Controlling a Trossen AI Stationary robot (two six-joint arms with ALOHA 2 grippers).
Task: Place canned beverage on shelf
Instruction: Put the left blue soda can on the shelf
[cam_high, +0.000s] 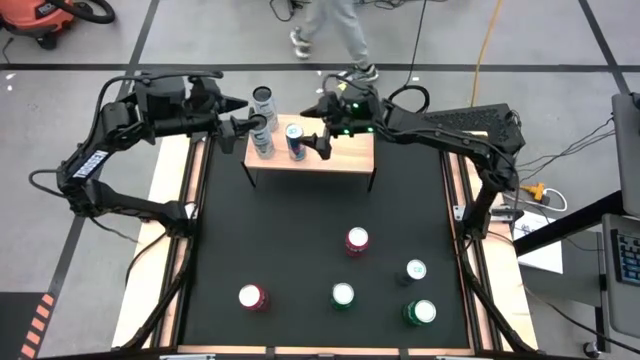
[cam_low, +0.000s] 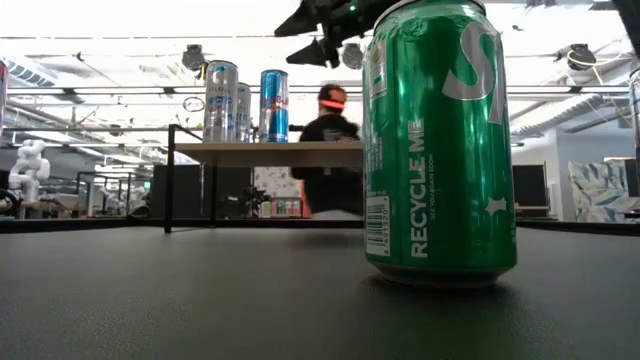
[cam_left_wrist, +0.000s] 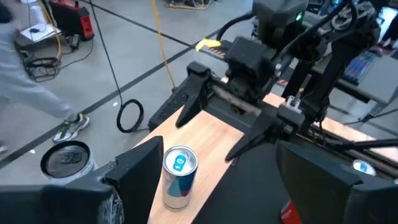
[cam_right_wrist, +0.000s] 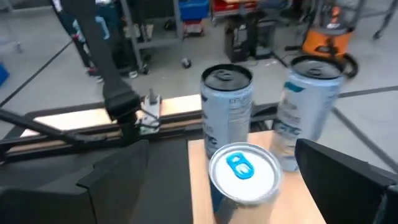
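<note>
Looking down from above, the light-wood shelf (cam_high: 345, 152) carries a blue can (cam_high: 295, 140) and two silver cans (cam_high: 263, 141); the left gripper (cam_high: 262, 123) spreads empty beside the silver ones, the right gripper (cam_high: 318, 135) gapes empty by the blue. Down low, a glossy green can (cam_low: 440, 140) reads "RECYCLE ME".

A person (cam_high: 335, 30) in grey trousers and sneakers is standing on the grey floor (cam_high: 450, 40) beyond the surface, an orange shop vacuum (cam_high: 45, 18) is sitting at the far corner, and a yellow cable (cam_high: 487, 45) is trailing across the floor
</note>
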